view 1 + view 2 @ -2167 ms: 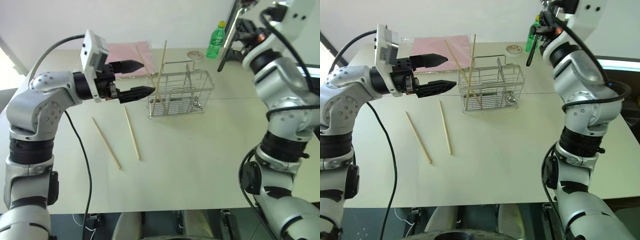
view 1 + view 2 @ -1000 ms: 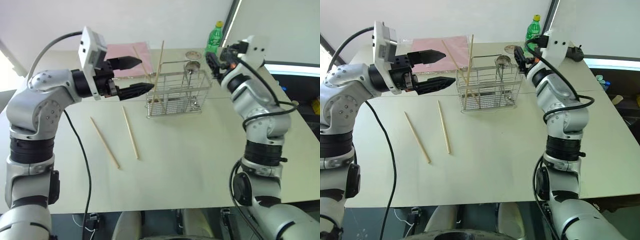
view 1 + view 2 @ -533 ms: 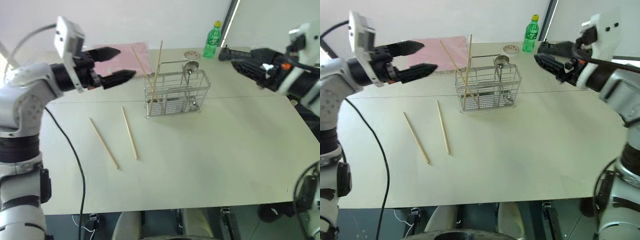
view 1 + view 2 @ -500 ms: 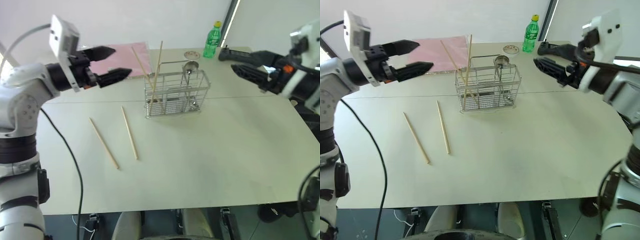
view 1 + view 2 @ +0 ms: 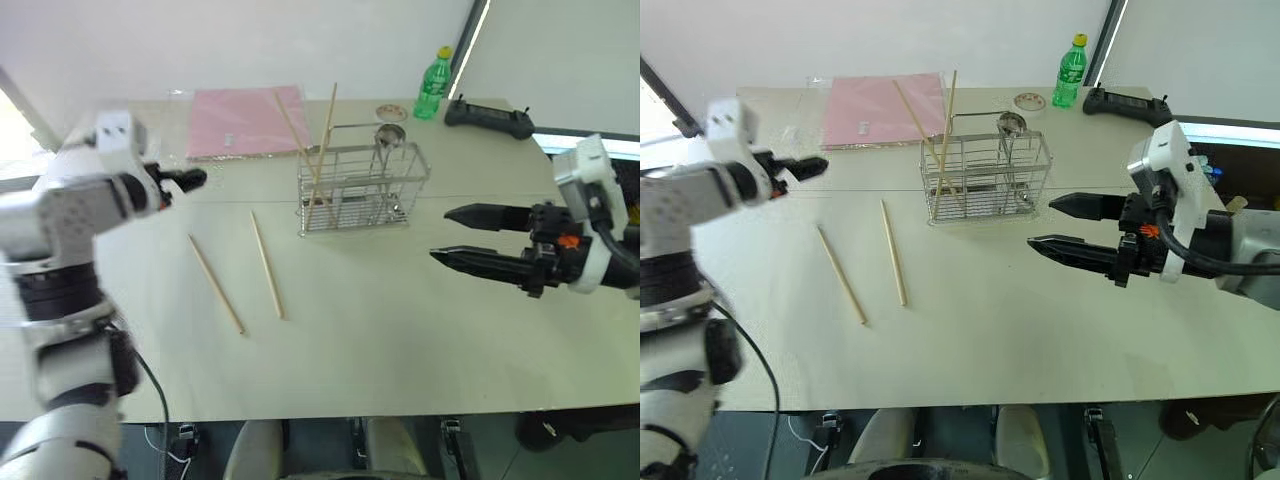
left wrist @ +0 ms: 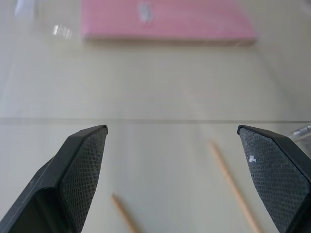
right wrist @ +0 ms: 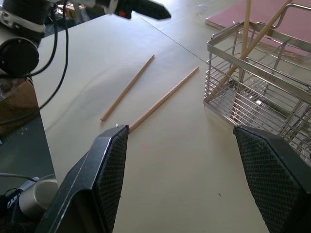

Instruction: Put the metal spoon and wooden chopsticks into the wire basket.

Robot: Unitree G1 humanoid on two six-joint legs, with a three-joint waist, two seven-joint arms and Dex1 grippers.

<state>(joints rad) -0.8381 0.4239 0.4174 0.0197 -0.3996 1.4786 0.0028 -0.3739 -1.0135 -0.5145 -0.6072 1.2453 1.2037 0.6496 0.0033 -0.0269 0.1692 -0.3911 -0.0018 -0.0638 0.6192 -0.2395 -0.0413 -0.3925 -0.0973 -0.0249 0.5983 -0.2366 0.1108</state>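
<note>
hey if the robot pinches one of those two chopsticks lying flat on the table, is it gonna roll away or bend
Each loose chopstick is thin, straight and wooden, so it probably stays stiff. Lying flat on the smooth table, it may well skid or roll under a nudge. It looks light, so the open left gripper should lift it easily.

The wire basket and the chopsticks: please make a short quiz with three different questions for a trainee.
1. True or false: the metal spoon is already in the wire basket.
2. How many wooden chopsticks lie flat on the table?
3. Multiple choice: the right gripper is A) shut on a chopstick, B) open and empty, C) shut on the spoon.

Key:
1. True; it stands at the basket's back edge.
2. Two; two more lean inside the basket.
3. B. The left gripper is open and empty too.
</note>
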